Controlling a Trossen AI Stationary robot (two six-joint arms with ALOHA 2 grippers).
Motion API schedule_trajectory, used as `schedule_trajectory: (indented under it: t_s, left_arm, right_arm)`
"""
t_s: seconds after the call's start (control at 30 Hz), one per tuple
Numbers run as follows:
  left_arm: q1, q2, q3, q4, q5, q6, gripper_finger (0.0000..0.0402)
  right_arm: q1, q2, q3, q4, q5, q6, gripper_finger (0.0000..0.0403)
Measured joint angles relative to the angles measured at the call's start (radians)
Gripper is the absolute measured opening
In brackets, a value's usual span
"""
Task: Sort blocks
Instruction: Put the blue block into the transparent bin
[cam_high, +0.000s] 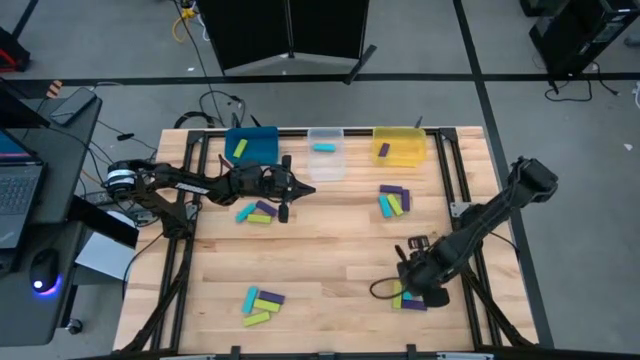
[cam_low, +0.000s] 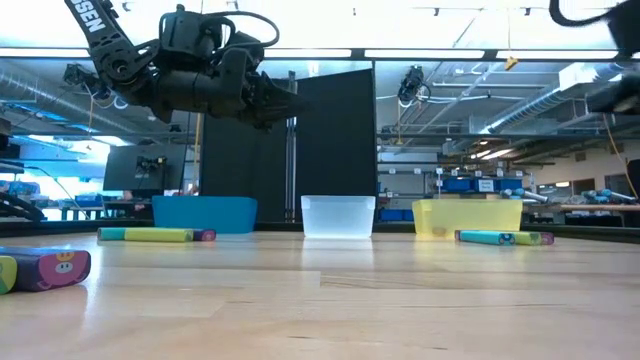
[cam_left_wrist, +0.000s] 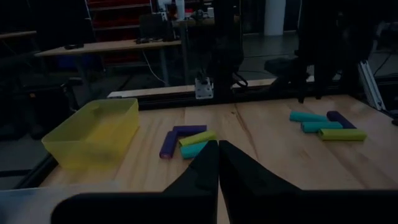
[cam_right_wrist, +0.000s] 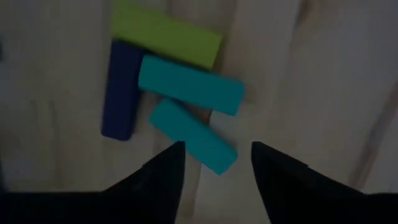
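2 black jointed arms (cam_high: 200, 185), white lettering on one, with dark tapered fingers (cam_right_wrist: 280, 177).

place: robotics lab | evidence: workbenches (cam_left_wrist: 106, 46), ceiling strip lights (cam_low: 440, 53)

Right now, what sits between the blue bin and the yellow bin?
The clear bin, with one cyan block inside it. The high view shows it in the row between the blue bin and the yellow bin.
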Motion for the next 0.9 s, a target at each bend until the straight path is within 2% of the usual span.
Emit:
schedule_trajectory:
  t_s: [0.2,0.43,0.9]
  left_arm:
    - [0.000,0.000,0.000,-0.001,-0.002,0.005,0.0021]
    - [0.000,0.000,0.000,-0.005,-0.002,0.007,0.0021]
    - [0.000,0.000,0.001,-0.015,-0.017,0.031,0.0021]
  right_arm:
    - [0.024,0.082,0.000,0.008,0.000,-0.166,0.0232]
    - [0.048,0.112,-0.002,0.012,-0.027,-0.283,0.0232]
    - [0.088,0.143,-0.051,0.128,-0.028,-0.318,0.0224]
